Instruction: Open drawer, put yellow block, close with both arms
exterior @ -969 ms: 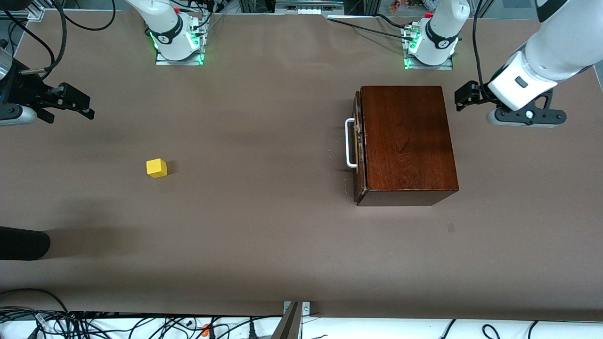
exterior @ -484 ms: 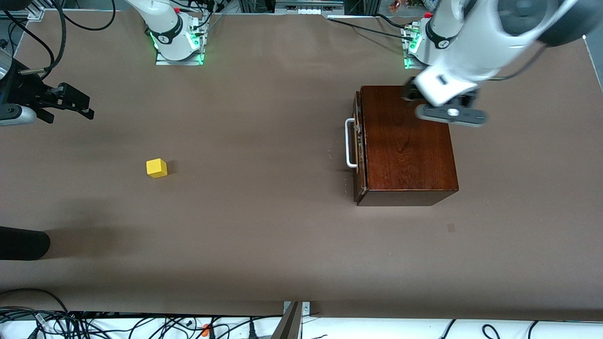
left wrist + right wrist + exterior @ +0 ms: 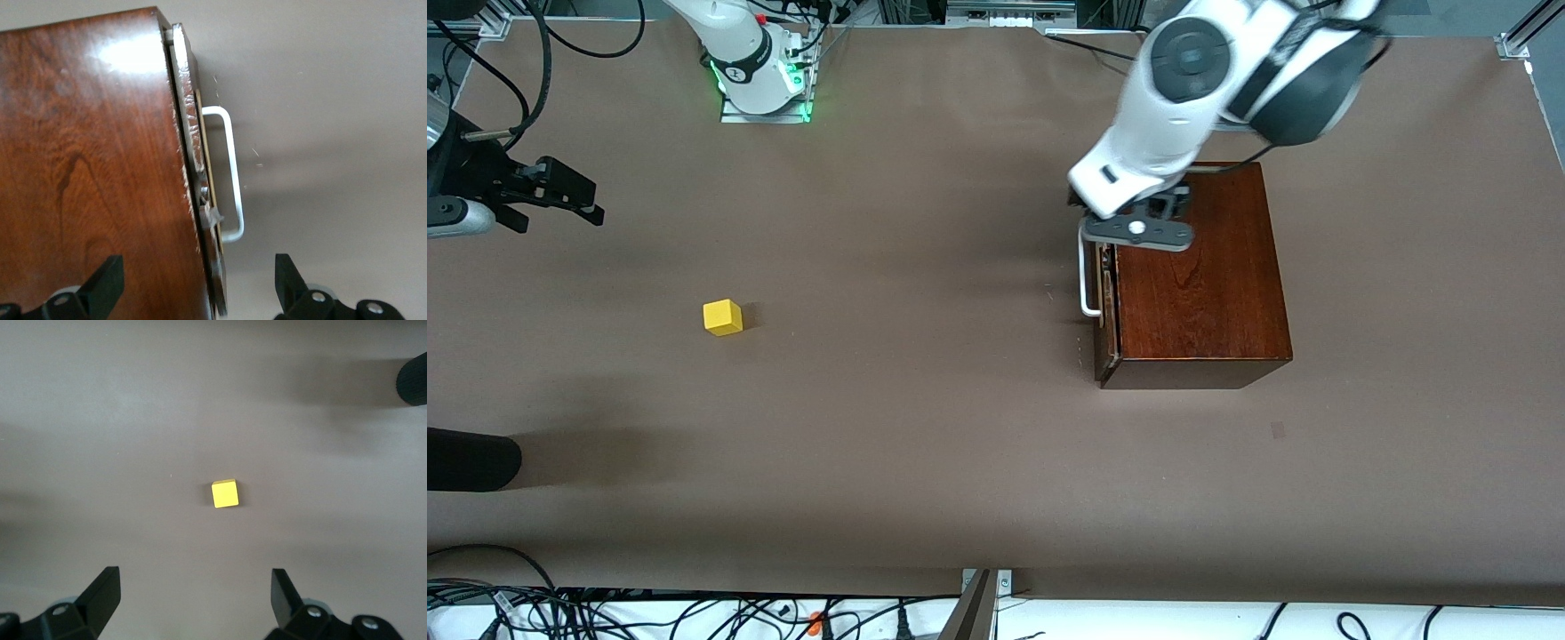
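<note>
Currently, the left gripper (image 3: 1089, 213) is seen right of centre in the upper half of the front view, hanging over the edge of the wooden box (image 3: 1200, 276) where the drawer (image 3: 1107, 293) sits. Its fingers (image 3: 107, 283) are spread wide with nothing between them, as shown at the lower edge of the left wrist view, where one fingertip lies over the box top and the other over bare tabletop (image 3: 925, 427). The drawer is shut, or very nearly so, with its dark front panel set against the box and its white handle (image 3: 1087, 276) projecting toward the right arm's end of the tabletop. In the left wrist view the handle (image 3: 230, 173) is found near the middle of the frame, apart from both fingertips.

The yellow block (image 3: 722, 317) is found in the left half of the front view, a little above mid-height, resting alone on the tabletop and well apart from the box. The right gripper (image 3: 560, 196) is held at the left edge of the front view, in the upper part, where the right arm waits. Its fingers (image 3: 103, 593) are likewise spread and empty, and the block (image 3: 225, 494) is seen near the centre of the right wrist view, well clear of them.
</note>
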`<action>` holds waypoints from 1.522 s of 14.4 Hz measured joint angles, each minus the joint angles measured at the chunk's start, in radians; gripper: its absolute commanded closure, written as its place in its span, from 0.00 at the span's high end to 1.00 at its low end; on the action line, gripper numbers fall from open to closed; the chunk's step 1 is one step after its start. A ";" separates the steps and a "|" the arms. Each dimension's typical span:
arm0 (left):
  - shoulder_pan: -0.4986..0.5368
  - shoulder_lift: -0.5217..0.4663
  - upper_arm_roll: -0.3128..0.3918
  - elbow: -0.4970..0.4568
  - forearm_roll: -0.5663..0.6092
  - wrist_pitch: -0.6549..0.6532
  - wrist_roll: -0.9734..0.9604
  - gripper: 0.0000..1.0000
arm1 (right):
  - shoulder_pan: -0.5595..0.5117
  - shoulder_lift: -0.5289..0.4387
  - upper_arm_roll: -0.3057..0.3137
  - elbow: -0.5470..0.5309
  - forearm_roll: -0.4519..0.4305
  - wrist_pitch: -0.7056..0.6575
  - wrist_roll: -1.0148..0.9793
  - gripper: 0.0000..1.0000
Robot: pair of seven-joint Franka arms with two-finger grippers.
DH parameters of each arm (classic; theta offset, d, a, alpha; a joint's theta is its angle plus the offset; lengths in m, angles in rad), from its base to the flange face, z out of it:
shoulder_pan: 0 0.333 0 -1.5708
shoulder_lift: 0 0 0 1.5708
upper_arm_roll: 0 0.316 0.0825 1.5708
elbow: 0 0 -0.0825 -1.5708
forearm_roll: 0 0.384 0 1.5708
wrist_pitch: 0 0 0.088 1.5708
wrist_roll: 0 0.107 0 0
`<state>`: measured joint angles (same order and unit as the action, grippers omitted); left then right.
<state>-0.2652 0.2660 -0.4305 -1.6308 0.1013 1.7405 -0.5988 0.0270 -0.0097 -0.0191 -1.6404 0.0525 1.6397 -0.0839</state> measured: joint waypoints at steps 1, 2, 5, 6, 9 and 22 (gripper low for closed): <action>-0.038 0.031 -0.001 0.000 0.056 0.018 -0.057 1.00 | 0.000 0.000 0.000 0.000 0.000 0.000 0.000 1.00; -0.075 0.063 -0.001 -0.001 0.105 0.038 -0.113 1.00 | 0.000 0.000 0.000 0.000 0.000 0.000 0.000 1.00; -0.148 0.156 -0.001 0.000 0.176 0.106 -0.238 1.00 | 0.000 0.000 0.000 0.000 0.000 0.000 0.000 1.00; -0.159 0.180 -0.001 0.001 0.180 0.117 -0.256 1.00 | 0.000 0.000 0.000 0.000 0.000 0.000 0.000 1.00; -0.166 0.218 -0.001 0.001 0.239 0.124 -0.266 1.00 | 0.000 0.000 0.000 0.000 0.000 0.000 0.000 1.00; -0.183 0.310 0.011 0.001 0.380 0.156 -0.336 1.00 | -0.001 0.018 -0.023 0.001 0.000 0.013 0.000 1.00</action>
<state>-0.4480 0.5758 -0.4198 -1.6294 0.4808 1.8963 -0.9347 0.0259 0.0086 -0.0418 -1.6398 0.0524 1.6530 -0.0841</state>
